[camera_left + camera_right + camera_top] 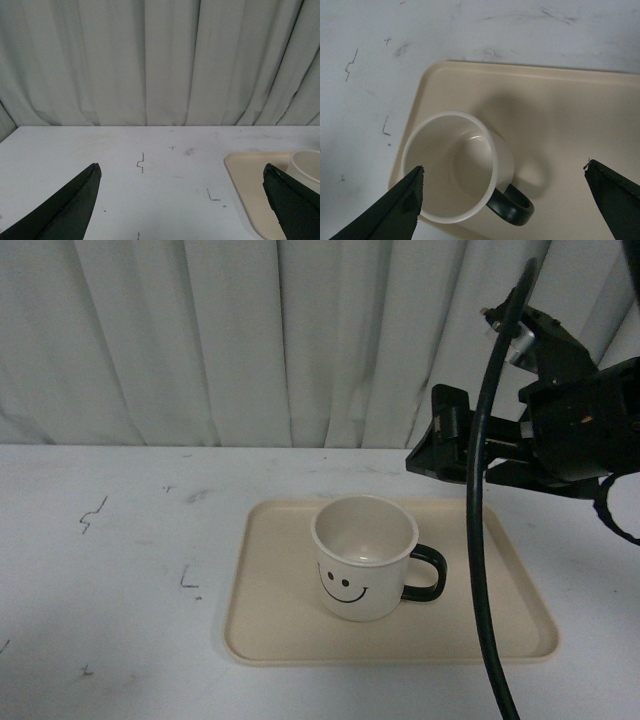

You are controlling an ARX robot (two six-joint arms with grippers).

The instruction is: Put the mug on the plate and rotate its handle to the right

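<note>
The cream mug [362, 558] with a black smiley face stands upright on the beige plate [280, 625]. Its black handle [425, 574] points to the right in the front view. My right gripper [440, 445] hovers open above and behind the mug, apart from it. From the right wrist, the mug [455, 165], its handle [512, 207] and the plate [560, 105] lie below the open right gripper [504, 170]. My left gripper [181, 172] is open over bare table, with the plate's corner [250, 167] just inside its one finger and the mug's rim [306, 162] just outside it.
A white table [120, 540] with small dark marks surrounds the plate. A white curtain [250, 340] hangs behind it. A black cable [480, 540] from the right arm crosses in front of the plate's right side.
</note>
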